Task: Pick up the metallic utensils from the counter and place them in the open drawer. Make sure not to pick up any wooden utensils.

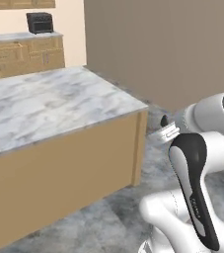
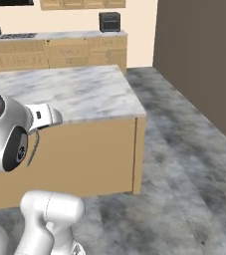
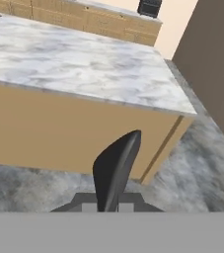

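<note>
Two-finger dark gripper [image 3: 114, 173] closed, holding a dark blade-like utensil, hovering off near side of white-and-grey marble island counter [image 3: 84, 64]; black toaster oven [image 2: 109, 22] on far cabinets.

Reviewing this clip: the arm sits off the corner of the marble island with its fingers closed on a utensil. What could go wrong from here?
1. The gripper is shut and holds nothing; if it reaches for a utensil that way it will push it rather than grasp it.
2. The island counter shows bare marble at this corner, so the base probably has to drive on, and its corner lies close to the arm and could be clipped.
</note>
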Robot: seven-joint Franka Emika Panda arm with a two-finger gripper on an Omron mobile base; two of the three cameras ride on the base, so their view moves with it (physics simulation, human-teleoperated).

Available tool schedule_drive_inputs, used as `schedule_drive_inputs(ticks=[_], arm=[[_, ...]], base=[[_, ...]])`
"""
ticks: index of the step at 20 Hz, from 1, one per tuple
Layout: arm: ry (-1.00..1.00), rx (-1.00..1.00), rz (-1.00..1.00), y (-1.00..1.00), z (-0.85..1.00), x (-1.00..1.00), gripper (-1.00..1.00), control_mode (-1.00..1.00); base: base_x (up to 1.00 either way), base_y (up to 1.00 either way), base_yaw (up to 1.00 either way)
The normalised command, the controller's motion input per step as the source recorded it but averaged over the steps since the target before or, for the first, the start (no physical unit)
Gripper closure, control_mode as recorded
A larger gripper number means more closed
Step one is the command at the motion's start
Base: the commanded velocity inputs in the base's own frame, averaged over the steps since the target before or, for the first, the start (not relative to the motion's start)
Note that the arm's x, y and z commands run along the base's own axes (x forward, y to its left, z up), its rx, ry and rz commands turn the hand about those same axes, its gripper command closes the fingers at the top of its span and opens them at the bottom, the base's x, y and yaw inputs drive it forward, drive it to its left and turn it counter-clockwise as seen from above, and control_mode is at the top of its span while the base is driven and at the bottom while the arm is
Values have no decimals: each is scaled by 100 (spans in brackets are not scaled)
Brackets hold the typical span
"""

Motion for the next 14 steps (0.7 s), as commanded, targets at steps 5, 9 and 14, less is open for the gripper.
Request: schedule_drive_inputs(ticks=[5,9,14], arm=[[0,0,0,0,0,0,100,100],[0,0,0,0,0,0,100,100],[0,0,0,0,0,0,100,100]], base=[[12,-100,-4],[28,-100,-4],[46,-100,-2]])
